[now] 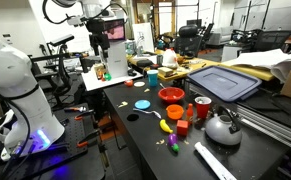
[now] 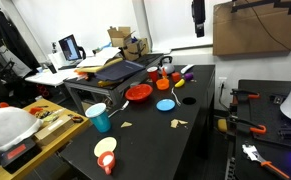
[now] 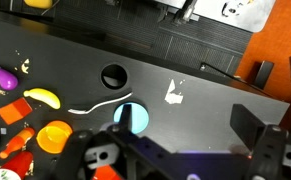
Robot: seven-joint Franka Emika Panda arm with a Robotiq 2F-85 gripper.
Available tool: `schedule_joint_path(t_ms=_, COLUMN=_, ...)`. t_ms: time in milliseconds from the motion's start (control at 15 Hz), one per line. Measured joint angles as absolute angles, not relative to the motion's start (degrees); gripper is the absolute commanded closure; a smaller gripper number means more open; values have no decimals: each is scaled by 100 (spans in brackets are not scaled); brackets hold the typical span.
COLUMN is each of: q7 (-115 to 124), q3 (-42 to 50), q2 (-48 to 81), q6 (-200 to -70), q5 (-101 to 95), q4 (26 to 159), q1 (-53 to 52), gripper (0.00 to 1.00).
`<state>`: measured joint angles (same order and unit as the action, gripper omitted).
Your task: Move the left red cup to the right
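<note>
The small red-orange cup (image 3: 53,135) stands on the black table (image 3: 200,70), seen from above at lower left in the wrist view. It is about as wide as the blue disc (image 3: 133,116) beside it. In an exterior view the cup (image 1: 175,112) sits between the red bowl (image 1: 171,95) and the taller red cup (image 1: 202,107). My gripper (image 3: 185,130) is open and empty, high above the table and apart from the cup. It shows near the top in both exterior views (image 1: 107,42) (image 2: 198,25).
A banana (image 3: 42,97), an eggplant (image 3: 3,75), an orange block (image 3: 15,108) and a round hole (image 3: 114,75) lie near the cup. A kettle (image 1: 222,127), a white strip (image 1: 215,160) and a blue cup (image 2: 98,117) also stand on the table.
</note>
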<state>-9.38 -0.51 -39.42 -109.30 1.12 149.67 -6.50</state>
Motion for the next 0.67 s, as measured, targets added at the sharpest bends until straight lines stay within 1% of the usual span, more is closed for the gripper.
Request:
schedule_joint_path(t_ms=267, q7=-614, q3=-216, q2=-3718, q6=-11188, q5=112, q4=14965, q1=-648, gripper=0)
schedule_joint_path(t_ms=667, q7=279, q3=-501, q2=-3121, q6=-11919, q5=112, q4=14953, q1=-639, gripper=0)
